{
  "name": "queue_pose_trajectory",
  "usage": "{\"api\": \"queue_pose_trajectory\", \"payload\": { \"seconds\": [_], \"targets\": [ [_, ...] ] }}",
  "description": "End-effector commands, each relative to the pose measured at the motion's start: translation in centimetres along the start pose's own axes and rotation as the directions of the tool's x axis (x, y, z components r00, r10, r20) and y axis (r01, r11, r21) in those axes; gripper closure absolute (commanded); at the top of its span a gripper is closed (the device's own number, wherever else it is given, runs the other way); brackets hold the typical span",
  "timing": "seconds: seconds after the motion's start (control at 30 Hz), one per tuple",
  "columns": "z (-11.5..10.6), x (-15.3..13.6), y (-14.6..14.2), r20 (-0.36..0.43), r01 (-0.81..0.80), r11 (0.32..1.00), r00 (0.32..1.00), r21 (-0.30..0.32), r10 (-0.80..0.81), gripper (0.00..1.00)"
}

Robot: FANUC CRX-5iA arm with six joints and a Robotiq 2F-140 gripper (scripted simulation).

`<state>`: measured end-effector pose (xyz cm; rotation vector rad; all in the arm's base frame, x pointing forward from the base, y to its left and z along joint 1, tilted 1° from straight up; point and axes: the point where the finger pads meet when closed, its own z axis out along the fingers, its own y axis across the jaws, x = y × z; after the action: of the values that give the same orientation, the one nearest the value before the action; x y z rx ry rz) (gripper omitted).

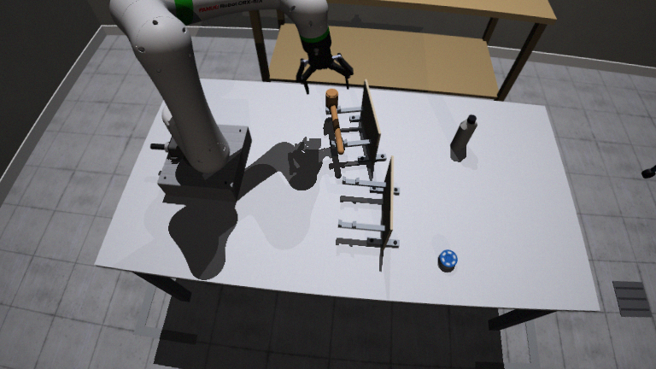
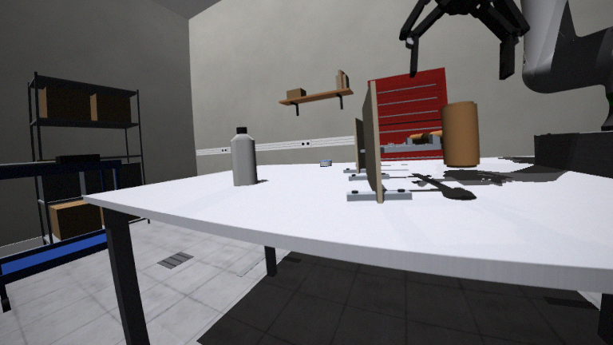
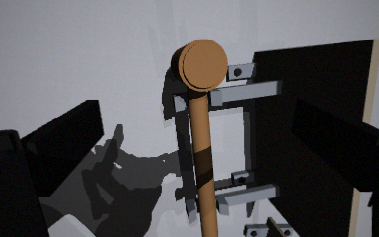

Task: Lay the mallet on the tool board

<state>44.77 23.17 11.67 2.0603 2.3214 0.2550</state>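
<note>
Gripper (image 1: 325, 84) is spread fully wide, nothing held, hung above the mallet (image 1: 334, 120), which is laid across a board's arms near the table's (image 1: 507, 229) far edge.

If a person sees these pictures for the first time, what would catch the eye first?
Probably the big white arm bending over the table, its black gripper wide open and holding nothing, above the mallet. The orange-brown mallet lies across the arms of the farther tool board, while the nearer board has bare arms.
</note>
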Motion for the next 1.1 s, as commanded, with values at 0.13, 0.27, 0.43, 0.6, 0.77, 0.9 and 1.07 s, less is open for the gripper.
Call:
{"api": "queue_pose_trajectory", "payload": {
  "seconds": [0.13,0.27,0.43,0.6,0.77,0.9,1.07],
  "targets": [
    [1.1,-3.1,2.1,0.071,0.071,0.987,0.994,0.147,-0.082,0.0],
    [1.3,-3.6,2.3,0.08,0.078,0.984,0.993,0.163,-0.092,0.0],
    [3.3,-3.8,2.0,0.08,0.078,0.983,0.992,0.163,-0.092,0.0],
    [8.4,-4.4,1.1,0.081,0.078,0.983,0.992,0.163,-0.092,0.0],
    [10.9,-4.6,0.6,0.081,0.078,0.983,0.992,0.163,-0.092,0.0],
    [10.9,-4.6,0.6,0.081,0.078,0.983,0.992,0.163,-0.092,0.0],
    [10.9,-4.6,0.6,0.081,0.078,0.983,0.992,0.163,-0.092,0.9]
  ]
}}
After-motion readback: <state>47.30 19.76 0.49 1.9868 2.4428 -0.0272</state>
